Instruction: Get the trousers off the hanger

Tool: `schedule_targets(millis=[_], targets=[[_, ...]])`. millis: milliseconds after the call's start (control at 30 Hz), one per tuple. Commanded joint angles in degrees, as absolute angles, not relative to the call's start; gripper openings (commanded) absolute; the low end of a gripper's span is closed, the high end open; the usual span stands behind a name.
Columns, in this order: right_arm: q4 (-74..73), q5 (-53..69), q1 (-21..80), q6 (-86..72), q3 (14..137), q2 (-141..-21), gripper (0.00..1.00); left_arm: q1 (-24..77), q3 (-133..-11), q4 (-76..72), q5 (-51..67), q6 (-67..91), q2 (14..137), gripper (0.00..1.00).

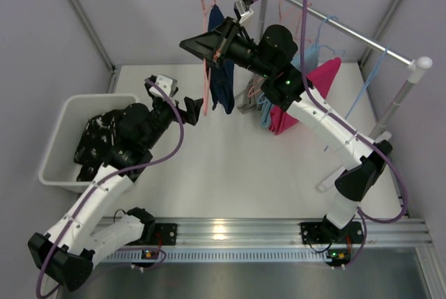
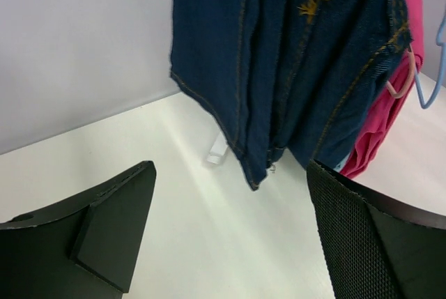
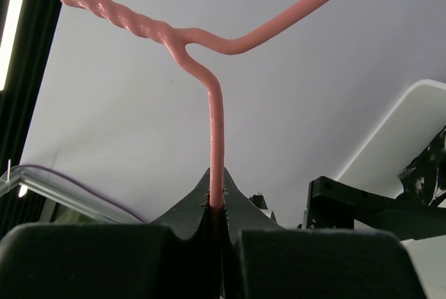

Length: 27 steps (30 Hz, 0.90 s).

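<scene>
I read the right gripper (image 3: 216, 210) as clenched on one arm of the pink hanger (image 3: 216, 132), which is held apart from the rail (image 1: 348, 31). The navy trousers (image 1: 221, 79) hang from that hanger. The left gripper (image 1: 192, 109) is released, jaws wide, just beside their lower hem. The magenta trousers (image 1: 306, 97) hang below the rail. The black speckled trousers (image 1: 104, 139) lie in the white bin (image 1: 56, 152), well away from the rail.
</scene>
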State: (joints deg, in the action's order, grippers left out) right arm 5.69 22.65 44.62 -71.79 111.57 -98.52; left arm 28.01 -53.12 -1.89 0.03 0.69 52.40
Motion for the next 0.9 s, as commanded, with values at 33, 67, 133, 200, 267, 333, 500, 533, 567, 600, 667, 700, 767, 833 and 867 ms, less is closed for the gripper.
schedule_targets(millis=[33, 67, 133, 200, 267, 333, 500, 533, 567, 600, 667, 700, 767, 833, 867], targets=[[12.66, 22.24, 46.14, -69.7, 117.07, -94.39, 0.0, 28.39, -54.14, -7.21, 5.36, 1.32, 54.75, 0.94], [12.66, 22.24, 46.23, -69.78, 117.16, -94.48, 0.0, 28.39, -54.84, -7.64, 5.27, 1.49, 55.36, 0.94], [12.66, 22.06, 46.67, -69.96, 117.42, -94.57, 0.0, 28.3, -55.54, -8.61, 5.01, 1.76, 56.51, 0.94], [12.66, 22.06, 47.02, -70.05, 117.51, -94.66, 0.0, 28.56, -55.98, -9.83, 4.49, 2.02, 57.56, 0.93], [12.74, 22.06, 47.46, -70.14, 117.86, -94.75, 0.0, 28.74, -56.77, -10.28, 1.16, 2.37, 58.44, 0.93], [12.66, 22.06, 47.99, -69.96, 118.39, -94.92, 0.0, 28.74, -57.13, -10.63, -3.48, 2.9, 59.41, 0.93], [12.57, 22.24, 48.87, -69.26, 118.83, -94.83, 0.0, 28.74, -57.04, -12.57, -5.19, 2.46, 59.33, 0.91], [12.48, 22.24, 49.04, -69.17, 118.83, -94.92, 0.0, 28.74, -56.95, -12.57, -4.84, 2.29, 59.24, 0.91], [12.39, 22.24, 49.04, -69.17, 118.92, -94.83, 0.0, 28.74, -56.69, -12.48, -3.96, 2.02, 59.06, 0.91], [12.31, 22.15, 49.04, -69.08, 119.0, -94.83, 0.0, 28.74, -56.6, -12.48, -3.52, 1.67, 58.63, 0.91], [12.3, 22.15, 49.04, -68.91, 119.09, -95.01, 0.0, 28.74, -55.64, -12.39, -2.82, 0.88, 58.01, 0.91], [12.3, 22.15, 49.04, -68.82, 119.27, -94.84, 0.0, 28.74, -55.37, -12.22, -1.68, 0.53, 57.05, 0.92], [12.13, 22.06, 48.87, -68.29, 119.36, -94.83, 0.0, 28.74, -53.79, -12.22, -0.27, -1.04, 54.86, 0.93], [11.87, 21.89, 48.87, -67.85, 119.53, -94.83, 0.0, 28.74, -52.65, -11.43, 2.46, -1.41, 53.53, 0.93], [11.6, 21.88, 48.87, -67.85, 119.53, -94.83, 0.0, 28.74, -52.39, -10.82, 2.2, -1.15, 52.92, 0.94]])
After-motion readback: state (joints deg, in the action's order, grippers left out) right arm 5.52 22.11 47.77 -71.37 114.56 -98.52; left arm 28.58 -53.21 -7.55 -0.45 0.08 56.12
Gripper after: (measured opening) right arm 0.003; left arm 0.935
